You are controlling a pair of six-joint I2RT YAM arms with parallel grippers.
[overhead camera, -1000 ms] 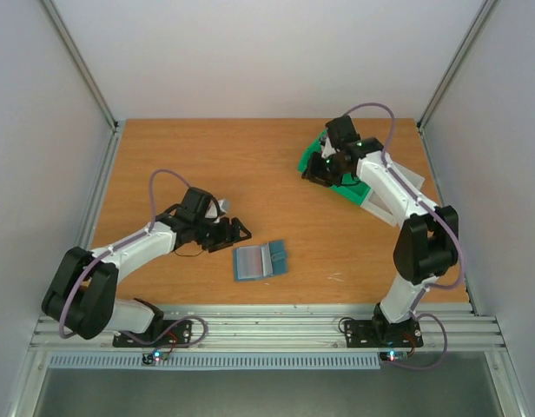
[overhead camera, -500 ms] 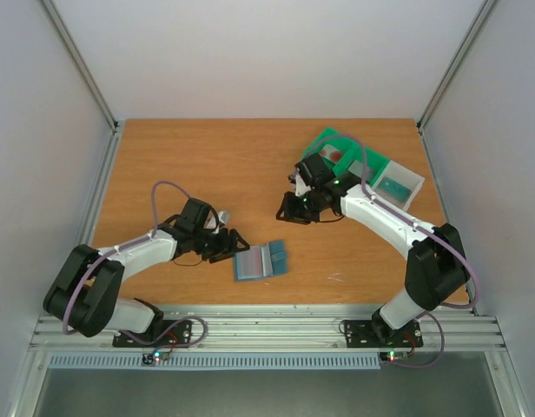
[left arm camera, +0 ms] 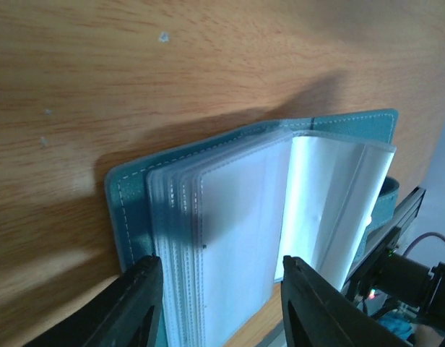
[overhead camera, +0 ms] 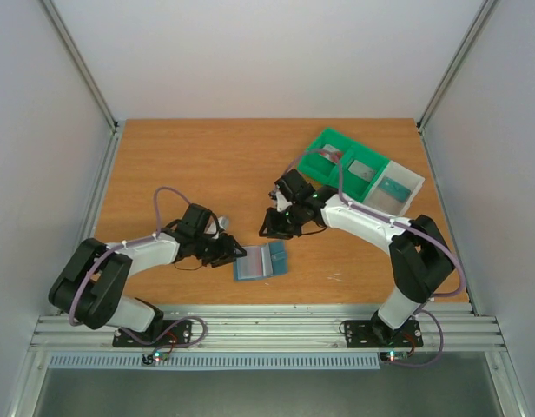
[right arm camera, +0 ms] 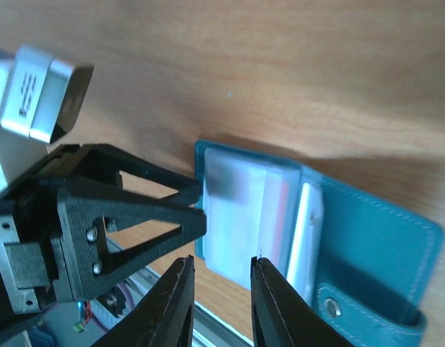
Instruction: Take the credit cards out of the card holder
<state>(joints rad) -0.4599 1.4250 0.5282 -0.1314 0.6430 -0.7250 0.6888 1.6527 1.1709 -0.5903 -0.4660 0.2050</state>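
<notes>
On the left of the wooden table [overhead camera: 189, 165], the left gripper [overhead camera: 236, 253] sits low at the left edge of the card holder [overhead camera: 259, 261]. Its jaws are about half open and stand on either side of the stack of clear sleeves [left arm camera: 237, 238]. Whether they press on the stack cannot be told.

The card holder lies open and flat near the front edge, between the two arms. Its slate-blue cover faces the table and its sleeves are fanned upward. A thin reddish edge [right arm camera: 282, 210] shows among the sleeves in the right wrist view.

Just beyond the holder's far right corner, the right gripper [overhead camera: 274, 231] hovers over it. Its jaws are only narrowly apart and hold nothing.

At the far right stand a green bin [overhead camera: 324, 139] and a white bin [overhead camera: 413, 182], touching each other. Credit cards [overhead camera: 363, 168] lie flat in their compartments, and the one in the white bin is a teal card [overhead camera: 391, 186].
</notes>
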